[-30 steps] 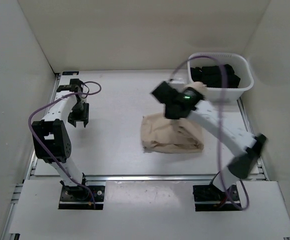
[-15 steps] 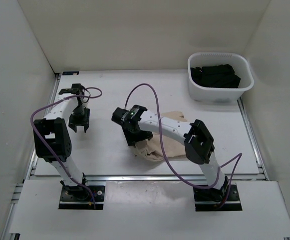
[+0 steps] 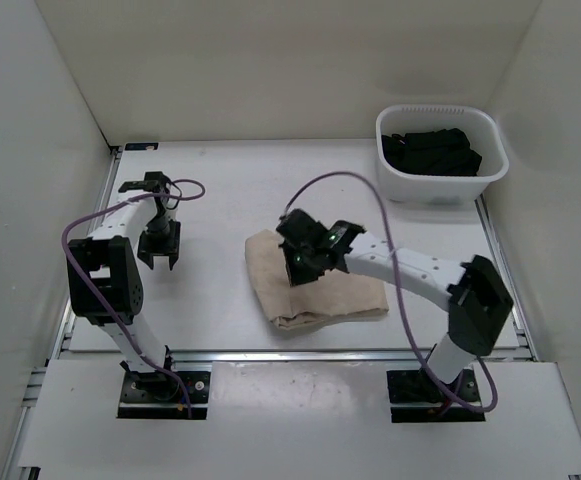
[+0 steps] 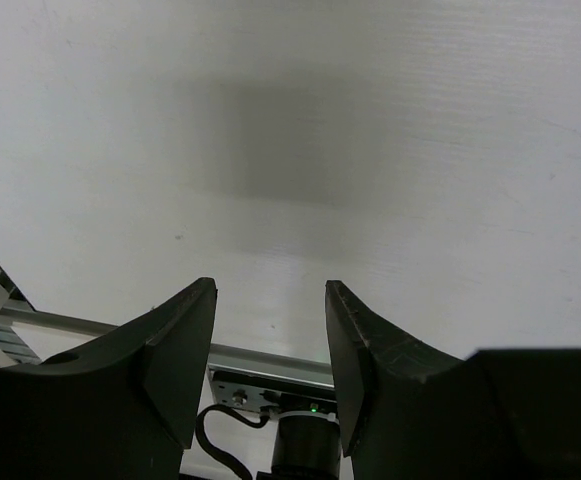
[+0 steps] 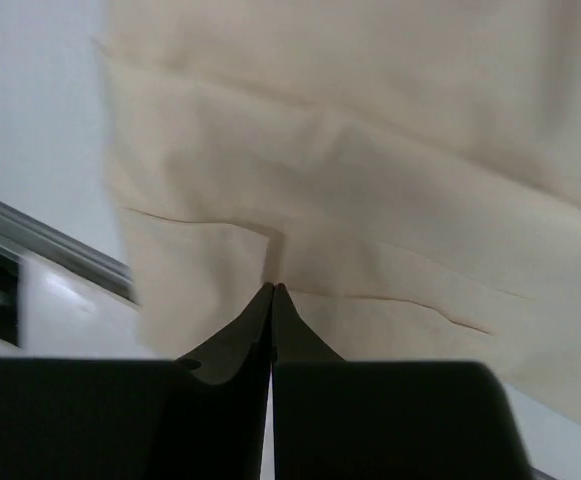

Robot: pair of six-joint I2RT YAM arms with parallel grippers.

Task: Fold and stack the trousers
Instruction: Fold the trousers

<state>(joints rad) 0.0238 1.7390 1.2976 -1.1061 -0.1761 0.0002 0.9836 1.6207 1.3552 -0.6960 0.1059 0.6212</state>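
Observation:
The beige trousers (image 3: 320,298) lie folded into a flat bundle on the white table, right of the middle. My right gripper (image 3: 301,262) is over the bundle's upper left part. In the right wrist view the right gripper (image 5: 273,288) has its jaws pressed together with no cloth showing between them, and the creased trousers (image 5: 370,150) fill the view beyond the tips. My left gripper (image 3: 157,258) hangs over bare table at the left. In the left wrist view the left gripper (image 4: 270,300) is open and empty.
A white basket (image 3: 440,190) stands at the back right with a black garment (image 3: 432,150) inside. White walls close the table on three sides. A metal rail (image 3: 300,352) runs along the near edge. Purple cables loop above both arms.
My right arm swung left across the trousers and came back over them. The bundle now lies flatter, a little further left and nearer. The left arm has barely moved.

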